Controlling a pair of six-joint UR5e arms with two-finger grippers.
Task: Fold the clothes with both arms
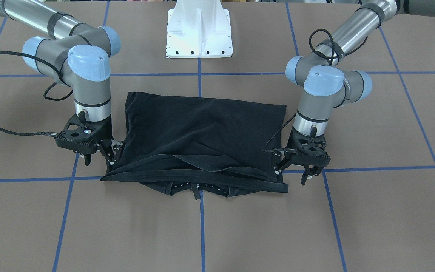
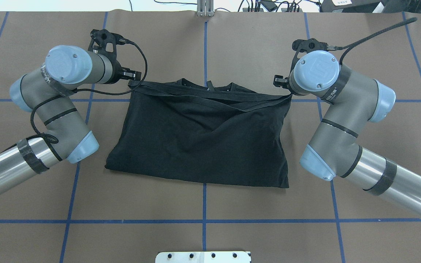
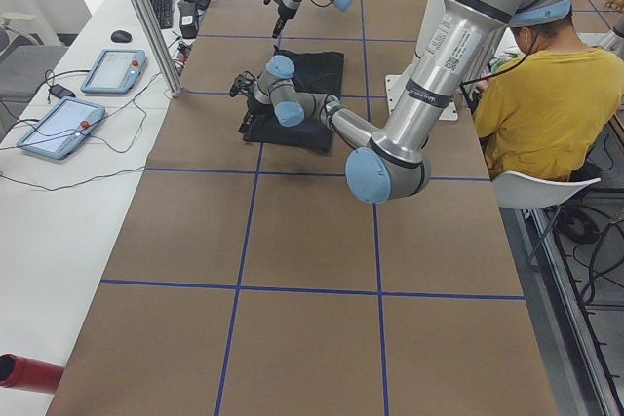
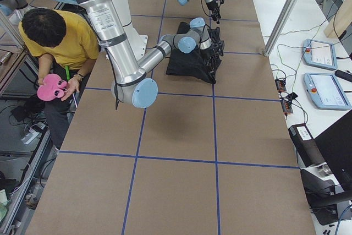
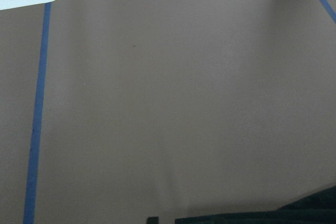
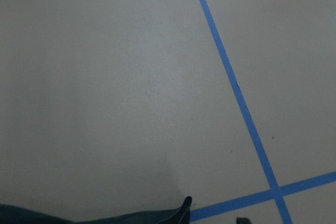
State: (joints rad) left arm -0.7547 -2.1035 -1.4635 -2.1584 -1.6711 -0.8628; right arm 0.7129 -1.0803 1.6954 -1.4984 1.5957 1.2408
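The black T-shirt point(image 1: 202, 132) lies folded in half on the brown table, its hem drawn over the collar end point(image 1: 198, 187) on the far side from the robot. Its graphic is hidden. It also shows in the overhead view point(image 2: 203, 138). My left gripper point(image 1: 291, 172) stands low at one hem corner, with its jaws apart and the inner finger at the cloth edge; overhead it is at the far left corner point(image 2: 125, 75). My right gripper point(image 1: 98, 160) stands the same way at the other corner point(image 2: 279, 81). A strip of shirt shows in each wrist view point(image 5: 315, 211) point(image 6: 79, 216).
The white base plate point(image 1: 199, 34) sits behind the shirt. Blue tape lines point(image 1: 201, 226) grid the table. A person in yellow point(image 3: 541, 94) sits beside the robot. Control tablets point(image 4: 322, 53) lie on the side bench.
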